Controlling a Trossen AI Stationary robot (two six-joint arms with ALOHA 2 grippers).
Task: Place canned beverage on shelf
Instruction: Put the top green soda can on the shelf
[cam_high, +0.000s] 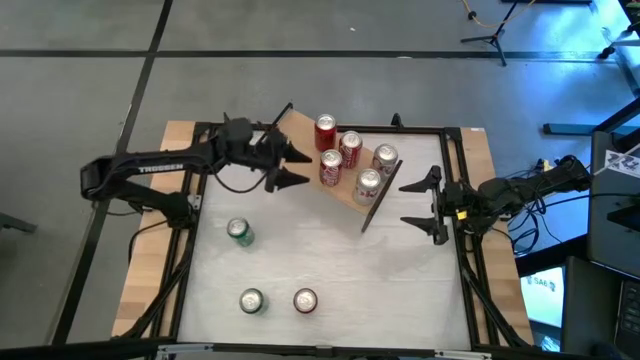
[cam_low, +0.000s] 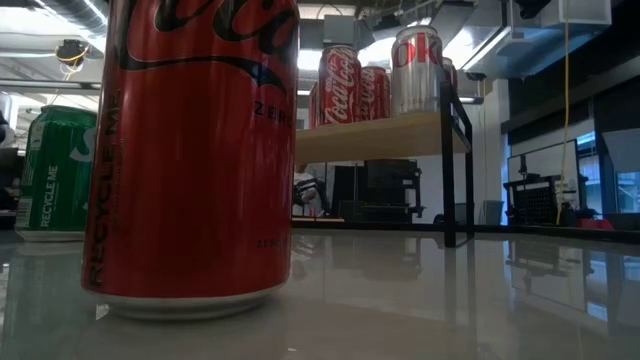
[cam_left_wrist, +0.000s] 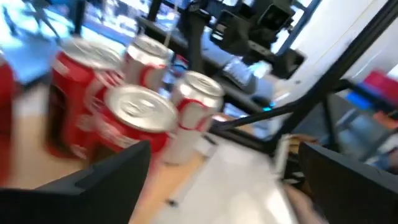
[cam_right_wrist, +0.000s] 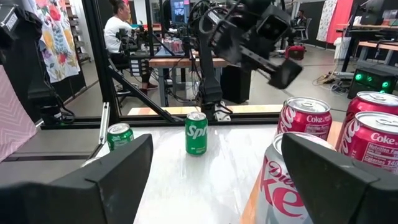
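The shelf (cam_high: 303, 128), a light-wood board on black legs, stands slanted at the table's far middle and carries several cans (cam_high: 349, 148), red and silver. In the low view it shows as the shelf (cam_low: 380, 136) behind a big red can (cam_low: 190, 150). My left gripper (cam_high: 300, 166) hovers open and empty just left of the shelf's cans (cam_left_wrist: 140, 112). My right gripper (cam_high: 432, 205) waits open and empty to the right of the shelf, with cans (cam_right_wrist: 305, 119) close before its fingers. On the table stand a green can (cam_high: 238, 232), another green can (cam_high: 251, 300) and a red can (cam_high: 305, 300).
A black frame (cam_high: 455, 170) runs round the white table top. The open stretch of table lies between the shelf and the three near cans. In the right wrist view a person (cam_right_wrist: 118, 28) sits at a bench beyond the table, and my left arm (cam_right_wrist: 249, 31) shows overhead.
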